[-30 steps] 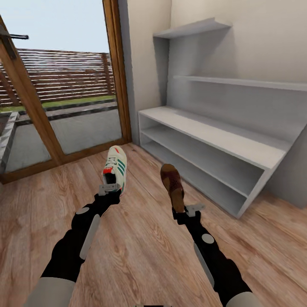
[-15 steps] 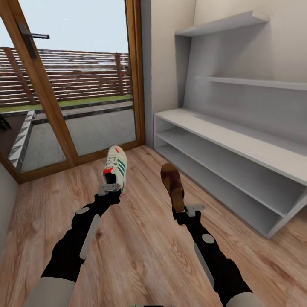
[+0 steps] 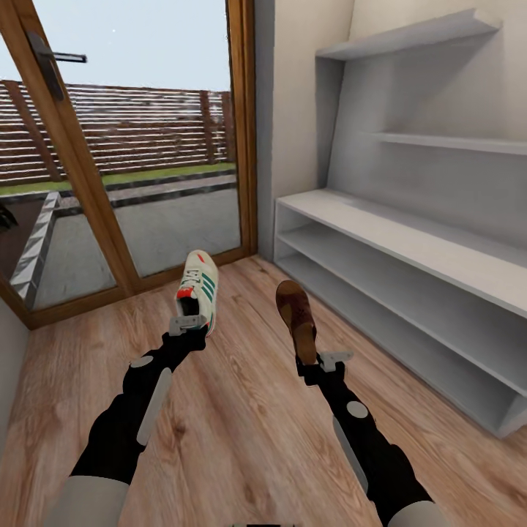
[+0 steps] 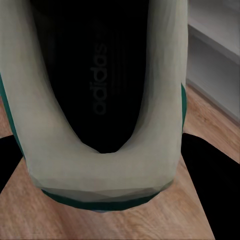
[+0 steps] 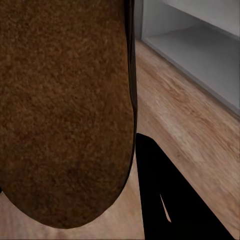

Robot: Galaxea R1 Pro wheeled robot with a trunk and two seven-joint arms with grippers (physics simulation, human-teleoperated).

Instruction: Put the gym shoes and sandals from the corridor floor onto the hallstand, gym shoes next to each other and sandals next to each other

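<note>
Looking from the head view, the left gripper (image 3: pixel 187 324) is closed on the heel of a gym shoe (image 3: pixel 199 290), and the shoe points away from the robot, toe far, up off the corridor floor (image 3: pixel 241 432). The right gripper (image 3: pixel 320 362) is closed on the heel end of a brown sandal (image 3: pixel 296 318), which also points far, toe up and away. The hallstand (image 3: pixel 410 271) stands to the right and far, with a wide low bench (image 3: pixel 395 238) and two open shelves under it. Its long side runs from far left to near right. The sandal is the nearer one to the rack, so I think the right arm has the shorter way to go, reaching right. The left arm would have to cross more floor. Nothing lies on the floor between the shoes and the rack. A glass door with a wooden frame (image 3: pixel 88 212) is far on the left, with a fence outside.

From the left wrist view, the gym shoe (image 4: pixel 105 100) is right up close. You can see down into its dark inside past the pale heel rim with its green edge. A bit of the grey rack (image 4: pixel 215 45) shows beside it.

From the right wrist view, the sandal (image 5: pixel 65 105) is very close, a big fuzzy brown shape. The open rack shelf (image 5: pixel 200 50) sits past the wood floor, near that side.
</note>
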